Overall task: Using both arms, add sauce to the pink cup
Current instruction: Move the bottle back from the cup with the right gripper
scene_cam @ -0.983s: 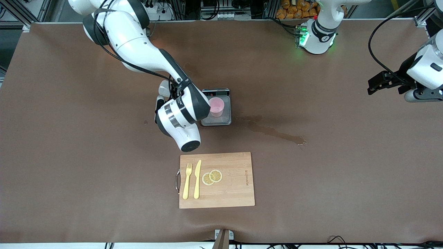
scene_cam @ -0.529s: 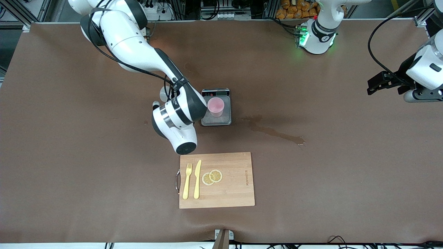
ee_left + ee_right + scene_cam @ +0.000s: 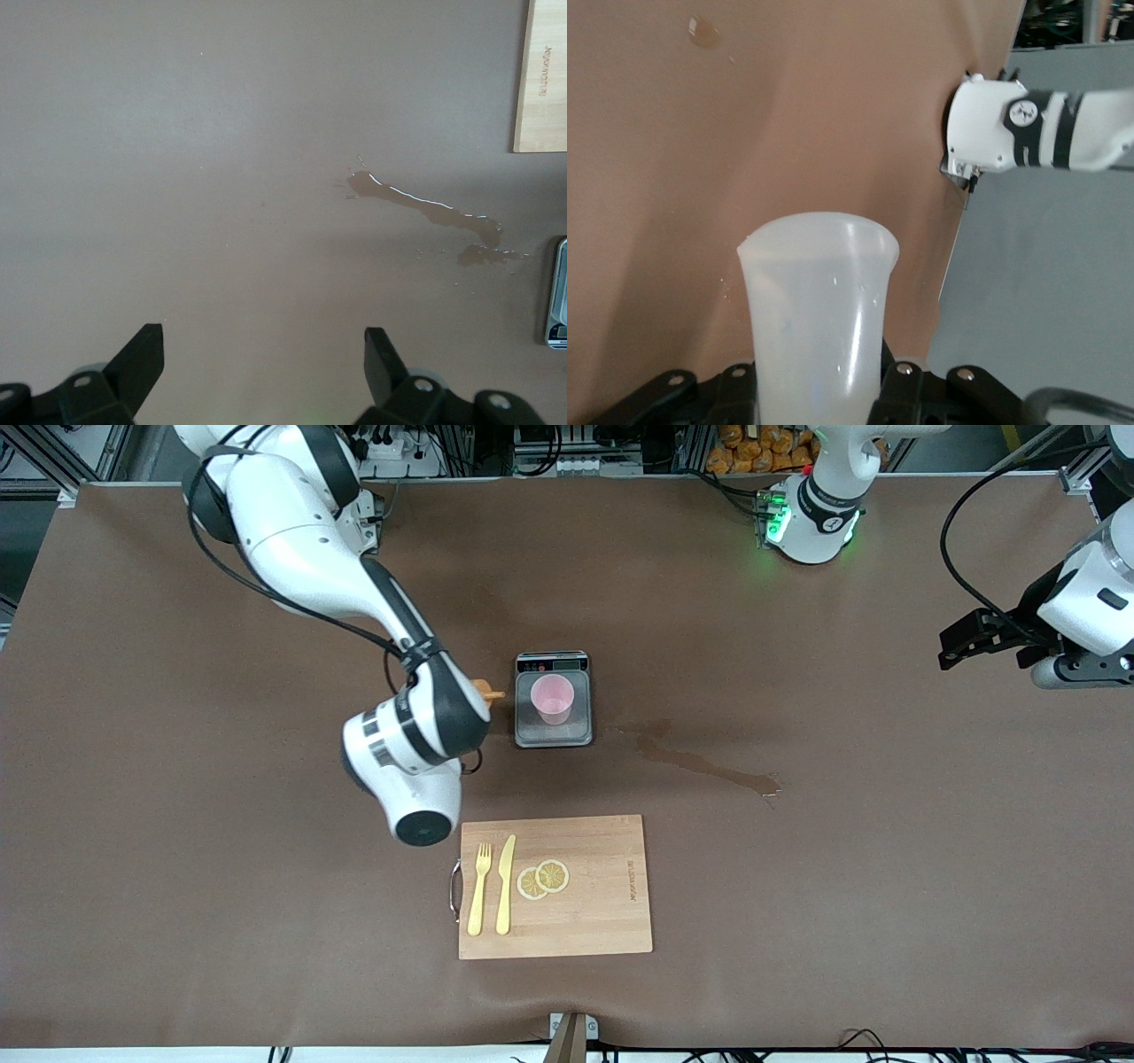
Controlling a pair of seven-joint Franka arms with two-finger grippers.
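Observation:
The pink cup (image 3: 553,697) stands upright on a small grey scale (image 3: 554,734) in the middle of the table. My right gripper (image 3: 815,382) is shut on the sauce bottle (image 3: 817,301), whose translucent whitish body fills the right wrist view. In the front view the right wrist hides the bottle except its orange nozzle (image 3: 486,693), which pokes out over the table beside the scale, toward the right arm's end, pointing at the cup. My left gripper (image 3: 960,644) waits open and empty over the left arm's end of the table, its fingers (image 3: 142,354) wide apart.
A wooden cutting board (image 3: 602,921) lies nearer to the front camera than the scale, with a yellow fork (image 3: 478,890), a yellow knife (image 3: 506,881) and two lemon slices (image 3: 543,879) on it. A wet spill (image 3: 709,766) streaks the brown table beside the scale toward the left arm's end.
My right arm has drawn back from the cup toward its own end of the table with the bottle. The cup is uncovered and the orange nozzle now shows. The left arm stayed put.

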